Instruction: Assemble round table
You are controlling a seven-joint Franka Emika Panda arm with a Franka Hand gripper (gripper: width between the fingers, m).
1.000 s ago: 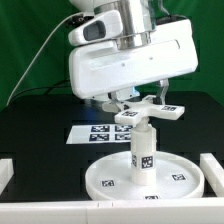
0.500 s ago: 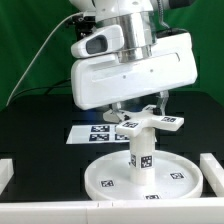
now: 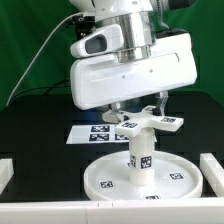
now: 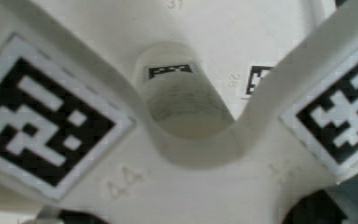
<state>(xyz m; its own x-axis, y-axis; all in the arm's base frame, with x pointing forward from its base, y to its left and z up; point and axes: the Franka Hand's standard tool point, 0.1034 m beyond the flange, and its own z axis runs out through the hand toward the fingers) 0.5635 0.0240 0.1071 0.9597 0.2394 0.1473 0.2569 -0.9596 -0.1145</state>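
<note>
- The cross-shaped base (image 3: pixel 150 123) sits on top of the post (image 3: pixel 142 158), with its arms sticking out to the sides.
- The post stands straight up in the middle of the round disc (image 3: pixel 105 180).
- The disc lies flat on the black table (image 3: pixel 40 120), near the front.
- The gripper (image 3: pixel 140 107) comes down from above, and its two fingers hold the cross-shaped base from both sides.
- The big white part of the arm (image 3: pixel 130 65) hangs right over it and hides the top of the fingers.
- Just behind the post lies the marker board (image 3: pixel 85 132), flat on the table. The post and the base cover part of it.
- White border rails (image 3: pixel 8 172) stand at the sides and front of the table, apart from the disc.
- In the wrist view, two arms of the base (image 4: pixel 194 165) with big tags fill most of the picture. The post (image 4: pixel 185 105) shows in the gap between them.
</note>
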